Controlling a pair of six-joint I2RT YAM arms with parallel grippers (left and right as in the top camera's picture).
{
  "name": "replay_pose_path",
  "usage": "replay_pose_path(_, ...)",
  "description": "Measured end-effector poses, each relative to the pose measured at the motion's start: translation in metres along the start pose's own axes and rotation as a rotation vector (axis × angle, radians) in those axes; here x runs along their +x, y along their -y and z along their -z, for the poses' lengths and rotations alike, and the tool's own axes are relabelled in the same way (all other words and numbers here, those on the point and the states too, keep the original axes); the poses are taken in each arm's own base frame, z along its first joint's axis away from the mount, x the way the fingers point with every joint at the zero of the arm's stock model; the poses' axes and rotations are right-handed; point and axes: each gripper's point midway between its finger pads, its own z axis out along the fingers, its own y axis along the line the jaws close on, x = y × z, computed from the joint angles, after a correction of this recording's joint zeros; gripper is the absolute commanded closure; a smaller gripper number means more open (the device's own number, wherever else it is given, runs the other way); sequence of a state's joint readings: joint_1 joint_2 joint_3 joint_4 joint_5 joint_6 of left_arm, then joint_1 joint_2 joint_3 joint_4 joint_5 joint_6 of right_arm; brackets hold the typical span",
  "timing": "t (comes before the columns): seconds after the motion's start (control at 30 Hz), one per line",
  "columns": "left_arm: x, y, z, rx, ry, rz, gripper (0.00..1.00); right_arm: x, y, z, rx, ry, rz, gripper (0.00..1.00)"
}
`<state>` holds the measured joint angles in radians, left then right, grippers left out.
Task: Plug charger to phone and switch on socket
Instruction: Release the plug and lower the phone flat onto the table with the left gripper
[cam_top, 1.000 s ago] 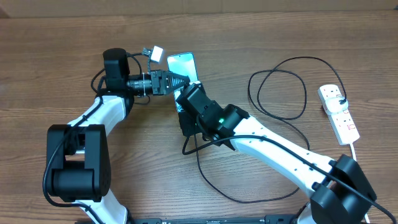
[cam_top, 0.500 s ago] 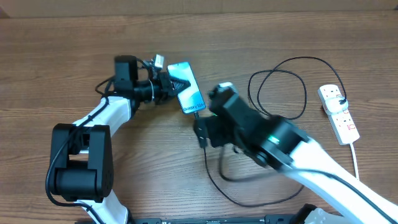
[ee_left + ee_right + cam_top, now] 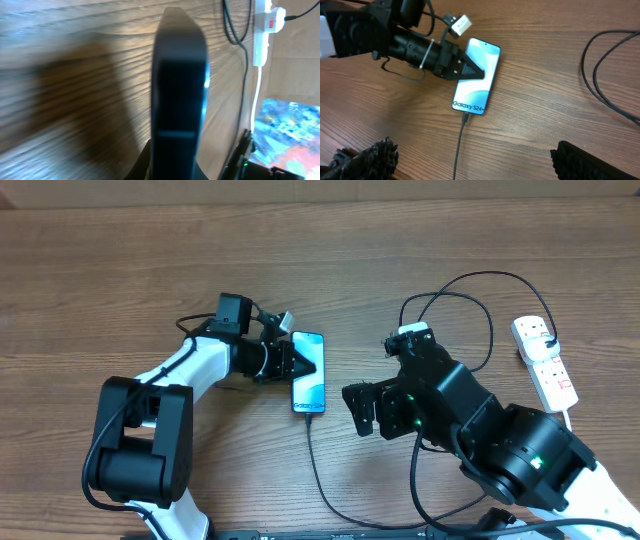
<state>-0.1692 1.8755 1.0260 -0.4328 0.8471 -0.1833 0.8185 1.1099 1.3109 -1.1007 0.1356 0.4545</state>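
Observation:
The phone (image 3: 310, 380) is held screen up just above the table's middle, its light blue screen showing "Galaxy" text (image 3: 468, 106). My left gripper (image 3: 297, 363) is shut on the phone's left long edge, one finger reaching over the screen (image 3: 468, 70). In the left wrist view the phone (image 3: 180, 85) fills the middle, seen edge-on between the jaws. The charger's black cable (image 3: 317, 470) runs from the phone's near short edge, its small plug (image 3: 465, 118) seated there. The cable loops (image 3: 447, 320) toward the white socket (image 3: 545, 358) at the right. My right gripper (image 3: 372, 406) stands open right of the phone, holding nothing.
The socket's thick white cord (image 3: 572, 418) runs off toward the near right edge. Cable loops (image 3: 610, 80) lie on the wood between the phone and the socket. A bright patterned surface (image 3: 290, 135) shows beyond the table edge in the left wrist view.
My right gripper has opened, let go of the charger plug and drawn back to the right. My left gripper has carried the phone nearer and rightward, with the cable in its port.

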Motion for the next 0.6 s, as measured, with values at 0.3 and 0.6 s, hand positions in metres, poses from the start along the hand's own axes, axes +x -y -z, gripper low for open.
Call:
replay_pose_path(0.3, 0.008, -0.027, -0.008, 0.019, -0.038, 0.041, 0.96, 0.003, 0.000, -0.014, 0.025, -0.037, -0.039, 0.00)
replay_pose_path(0.6, 0.023, -0.033, -0.024, 0.103, -0.103, 0.102, 0.77, 0.002, 0.000, -0.015, 0.023, -0.031, -0.080, 0.00)
